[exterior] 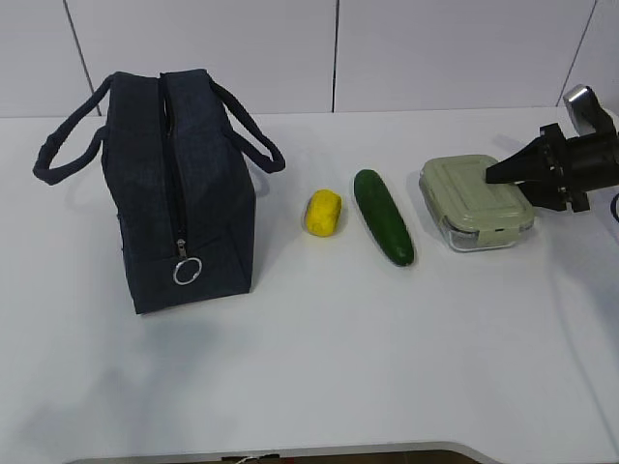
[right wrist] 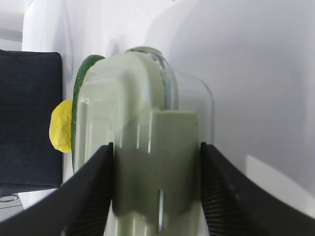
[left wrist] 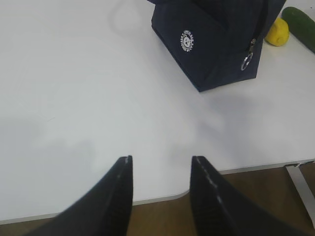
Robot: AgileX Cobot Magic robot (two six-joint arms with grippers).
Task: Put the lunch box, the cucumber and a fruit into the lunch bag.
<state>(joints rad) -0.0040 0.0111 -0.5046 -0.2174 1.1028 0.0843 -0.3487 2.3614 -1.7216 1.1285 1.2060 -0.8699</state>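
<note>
Starting at the far left: left end effector (left wrist: 161,164) hovering high over the near edge of the white worktop (exterior: 338,367), fingers moderately apart, nothing between them, well apart from every task item.

Next, boxy dark navy fabric lunch bag (exterior: 179,184) standing upright on the worktop, both loop handles splayed outward, silver ring pull (exterior: 187,272) hanging low on the near end. Cannot tell from here how far the top seam gapes. Soft-sided, likely to sag or slide if pushed; probably needs steadying or spreading at the mouth before anything goes in.

Just right of the bag, small bright yellow oblong fruit (exterior: 323,213): light, rounded, apt to roll; best pinched across the short axis.

Beside it, not touching, long dark green smooth cucumber (exterior: 383,229), lying end-on toward the camera. Firm but slick; best taken mid-length.

Further right, clear rectangular lunch box (exterior: 474,198) with pale sage-green clip-on lid, flat on the worktop. Rigid, smooth-walled, probably the heaviest piece; best gripped across the narrow width, low enough to catch the body and not only the lid.

At the far right, right end effector (exterior: 498,174) straddling the box's right end, pads close against both sides at the clip. Firm clamp or mere contact: cannot tell.
</note>
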